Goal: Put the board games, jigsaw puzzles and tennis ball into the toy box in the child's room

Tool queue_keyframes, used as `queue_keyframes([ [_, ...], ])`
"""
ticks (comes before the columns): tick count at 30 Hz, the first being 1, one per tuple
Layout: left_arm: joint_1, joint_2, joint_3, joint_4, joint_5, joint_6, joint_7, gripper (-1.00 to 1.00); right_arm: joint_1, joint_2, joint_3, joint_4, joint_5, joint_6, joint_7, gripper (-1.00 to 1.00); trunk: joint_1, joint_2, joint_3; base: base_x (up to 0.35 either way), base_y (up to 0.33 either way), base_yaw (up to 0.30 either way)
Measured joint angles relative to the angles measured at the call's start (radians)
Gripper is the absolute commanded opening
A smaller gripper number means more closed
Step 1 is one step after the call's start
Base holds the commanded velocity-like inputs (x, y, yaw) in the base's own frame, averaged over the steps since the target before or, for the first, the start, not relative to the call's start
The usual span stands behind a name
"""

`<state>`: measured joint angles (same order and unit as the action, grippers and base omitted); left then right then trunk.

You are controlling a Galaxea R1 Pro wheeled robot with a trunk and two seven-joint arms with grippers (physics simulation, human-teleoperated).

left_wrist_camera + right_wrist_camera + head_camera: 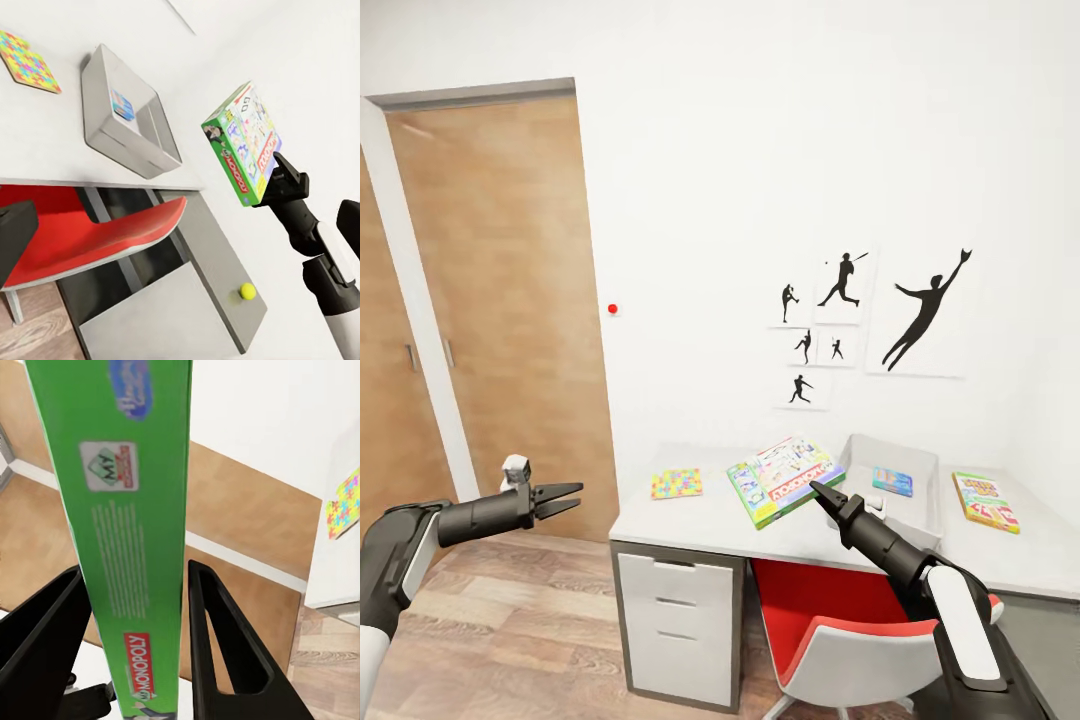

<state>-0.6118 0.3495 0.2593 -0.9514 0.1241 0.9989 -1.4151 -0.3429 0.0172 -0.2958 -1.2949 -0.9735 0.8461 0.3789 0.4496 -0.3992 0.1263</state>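
The right gripper (pixel 822 490) holds the white-green board game (pixel 785 478) by one edge, its fingers (pixel 225 637) closed on either side of the box's thin green side, so the box rides above the table (pixel 710 520) and not on it. Holding it by the edge keeps the broad face free and should let the box be carried sideways to the toy box (pixel 900 455), which stands just beside it on the table. The blue board game (pixel 893 481) already lies inside the toy box; the orange-green board game (pixel 985 500) lies on the table on the far side of it. One jigsaw puzzle (pixel 676 483) lies flat on the table near the door-side end. The tennis ball (pixel 247 291) rests on a grey surface low in the left wrist view; which surface this is cannot be told. The left gripper (pixel 565 497) hangs off the table's end with its fingers apart and empty. The near wall of the toy box stands between the held game and the bin's floor, so the box probably needs to be lifted over it. A red chair (pixel 840 610) sits below the right arm.
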Motion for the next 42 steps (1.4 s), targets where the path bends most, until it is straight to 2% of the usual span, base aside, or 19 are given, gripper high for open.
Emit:
queue_keyframes([
  [17, -0.005, 0.0, 0.0, 0.0, -0.005, 0.004, 0.011, 1.0, -0.001, -0.001, -0.003, -0.01, 0.001, 0.005, -0.014, -1.0, 0.0, 0.0, 0.0, 0.036, 0.02, 0.0],
  [20, -0.059, -0.011, -0.004, 0.0, -0.007, 0.012, 0.035, 1.0, -0.018, -0.008, -0.007, -0.012, 0.002, 0.036, -0.038, -1.0, 0.0, 0.0, 0.0, 0.003, 0.002, 0.0],
  [23, -0.141, -0.044, -0.007, 0.005, -0.007, 0.022, 0.088, 1.0, -0.094, -0.02, -0.015, -0.01, -0.011, 0.102, -0.11, -1.0, 0.0, 0.0, 0.0, 0.001, 0.0, 0.0],
  [24, -0.176, -0.056, -0.008, 0.013, -0.005, 0.026, 0.114, 1.0, -0.127, -0.024, -0.022, -0.008, 0.001, 0.118, -0.145, -1.0, 0.0, 0.0, 0.0, 0.0, 0.0, 0.0],
  [26, -0.235, -0.073, -0.008, 0.041, -0.006, 0.029, 0.153, 1.0, -0.172, -0.027, -0.034, -0.007, -0.015, 0.138, -0.189, -1.0, 0.0, 0.0, 0.0, 0.0, 0.0, 0.0],
  [27, -0.274, -0.083, -0.008, 0.072, -0.005, 0.031, 0.178, 1.0, -0.196, -0.028, -0.04, -0.007, -0.004, 0.147, -0.211, -1.0, 0.0, 0.0, 0.0, 0.0, 0.0, 0.0],
  [29, -0.358, -0.1, -0.009, 0.16, -0.006, 0.031, 0.232, 1.0, -0.249, -0.032, -0.048, -0.01, -0.01, 0.165, -0.248, -1.0, 0.0, 0.0, 0.0, 0.0, 0.0, 0.0],
  [30, -0.38, -0.103, -0.009, 0.184, -0.007, 0.031, 0.245, 1.0, -0.264, -0.033, -0.048, -0.012, -0.014, 0.168, -0.259, -1.0, 0.0, 0.0, 0.0, 0.0, 0.0, 0.0],
  [31, -0.432, -0.113, -0.009, 0.246, -0.006, 0.029, 0.286, 1.0, -0.3, -0.036, -0.051, -0.016, 0.01, 0.173, -0.302, -1.0, 0.0, 0.0, 0.0, 0.0, 0.0, 0.0],
  [33, -0.485, -0.142, -0.009, 0.31, -0.008, 0.027, 0.351, 1.0, -0.34, -0.038, -0.054, -0.007, 0.0, 0.176, -0.377, -1.0, 0.0, 0.0, 0.0, 0.0, 0.0, 0.0],
  [34, -0.494, -0.15, -0.01, 0.32, -0.009, 0.027, 0.368, 1.0, -0.348, -0.038, -0.056, -0.001, 0.007, 0.177, -0.392, -1.0, 0.0, 0.0, 0.0, 0.0, 0.0, 0.0],
  [37, -0.517, -0.183, -0.009, 0.347, -0.009, 0.024, 0.444, 1.0, -0.373, -0.039, -0.082, 0.027, -0.051, 0.179, -0.435, -1.0, 0.0, 0.0, 0.0, 0.0, 0.0, 0.0],
  [39, -0.521, -0.189, -0.009, 0.353, -0.009, 0.023, 0.459, 1.0, -0.376, -0.04, -0.093, 0.033, -0.083, 0.18, -0.444, -1.0, 0.0, 0.0, 0.0, 0.0, 0.0, 0.0],
  [42, -0.523, -0.193, -0.011, 0.357, -0.007, 0.022, 0.466, 1.0, -0.377, -0.061, -0.101, 0.044, -0.104, 0.181, -0.451, -1.0, 0.0, 0.0, 0.0, 0.0, 0.0, -0.039],
])
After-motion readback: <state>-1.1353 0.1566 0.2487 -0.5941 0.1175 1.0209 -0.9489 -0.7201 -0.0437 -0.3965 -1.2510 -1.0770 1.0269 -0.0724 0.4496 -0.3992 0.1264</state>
